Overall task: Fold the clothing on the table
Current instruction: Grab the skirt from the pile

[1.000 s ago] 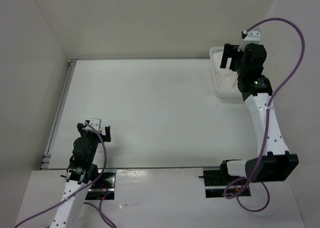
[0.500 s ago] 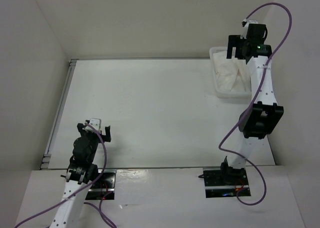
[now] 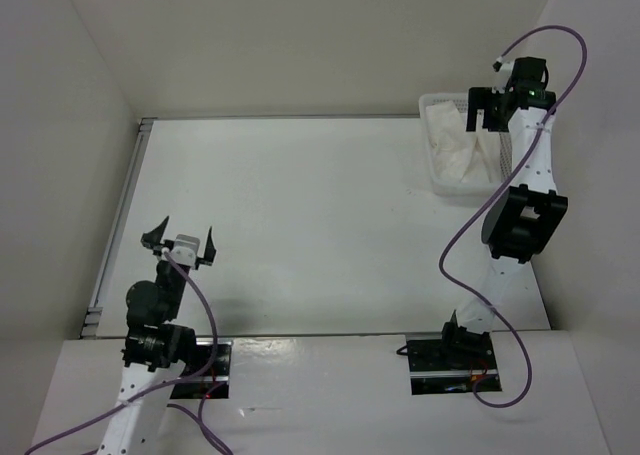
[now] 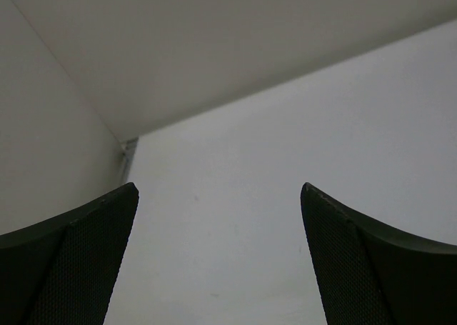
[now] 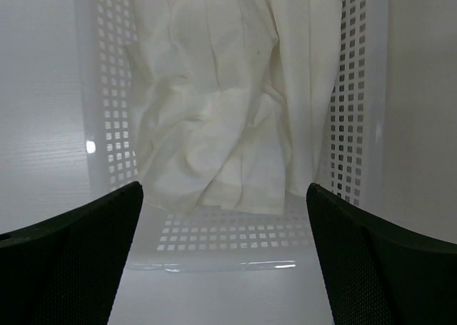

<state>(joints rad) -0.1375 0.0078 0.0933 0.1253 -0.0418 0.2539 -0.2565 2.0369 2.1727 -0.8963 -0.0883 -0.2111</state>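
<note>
The clothing [image 3: 455, 155] is a crumpled white pleated garment lying inside a white mesh basket [image 3: 432, 105] at the table's [image 3: 300, 205] back right corner. In the right wrist view the clothing [image 5: 228, 103] fills the basket [image 5: 114, 89] from wall to wall. My right gripper [image 3: 490, 110] hangs over the basket's far end, open, its jaws [image 5: 223, 189] wide apart with nothing between them. My left gripper [image 3: 180, 240] is at the near left of the table, open and empty; in its wrist view [image 4: 218, 189] only bare table [image 4: 285, 161] shows between the fingers.
A thin metal rail [image 3: 120, 225] runs along the table's left edge. White walls close in the back, left and right sides. The basket's near rim [image 5: 221, 264] lies just ahead of my right fingers [image 5: 385, 261].
The right arm has moved lower and slightly right, keeping its gripper over the basket. The left gripper has risen and shifted slightly left, its fingers now seen spread.
</note>
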